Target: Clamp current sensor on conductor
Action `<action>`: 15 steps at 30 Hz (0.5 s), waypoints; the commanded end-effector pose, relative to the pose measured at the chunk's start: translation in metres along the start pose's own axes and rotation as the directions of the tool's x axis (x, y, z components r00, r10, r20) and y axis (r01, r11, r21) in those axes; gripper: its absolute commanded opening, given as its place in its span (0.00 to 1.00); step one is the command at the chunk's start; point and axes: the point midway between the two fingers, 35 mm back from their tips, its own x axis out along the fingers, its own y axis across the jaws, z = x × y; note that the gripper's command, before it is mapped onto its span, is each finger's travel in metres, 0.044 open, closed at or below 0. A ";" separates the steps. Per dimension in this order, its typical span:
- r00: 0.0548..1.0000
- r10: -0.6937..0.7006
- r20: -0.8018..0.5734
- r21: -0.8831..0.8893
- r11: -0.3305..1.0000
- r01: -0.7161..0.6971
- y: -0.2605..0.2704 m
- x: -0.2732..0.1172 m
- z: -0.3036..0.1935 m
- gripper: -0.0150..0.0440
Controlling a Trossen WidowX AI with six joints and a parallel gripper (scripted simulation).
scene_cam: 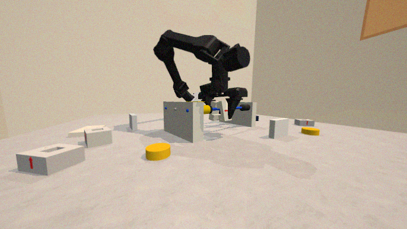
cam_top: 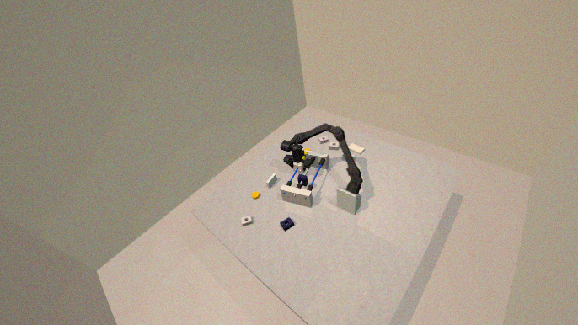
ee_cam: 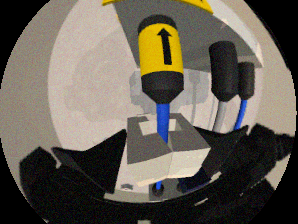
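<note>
The white split-core sensor hangs round the blue LOAD conductor. Its two halves stand at an angle to each other; whether any latch is caught cannot be told. A small red arrow shows on one half, its direction too small to read. The yellow sleeve at the conductor's end bears a black arrow pointing toward the end block. My gripper is open, its fingers on either side of the sensor. Finger contact cannot be made out.
End blocks hold the conductors. A navy sensor sits on the middle conductor beside mine. Another navy sensor, white sensors, yellow discs and a white block stand around.
</note>
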 end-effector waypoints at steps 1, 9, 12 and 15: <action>1.000 0.000 0.000 0.001 1.000 0.000 0.000 0.000 0.000 0.90; 1.000 0.000 0.000 0.001 1.000 0.000 0.000 0.000 0.000 0.81; 1.000 0.000 0.000 0.001 1.000 0.000 0.000 0.000 0.000 0.77; 1.000 0.000 0.000 0.001 1.000 0.000 0.000 0.000 0.000 0.74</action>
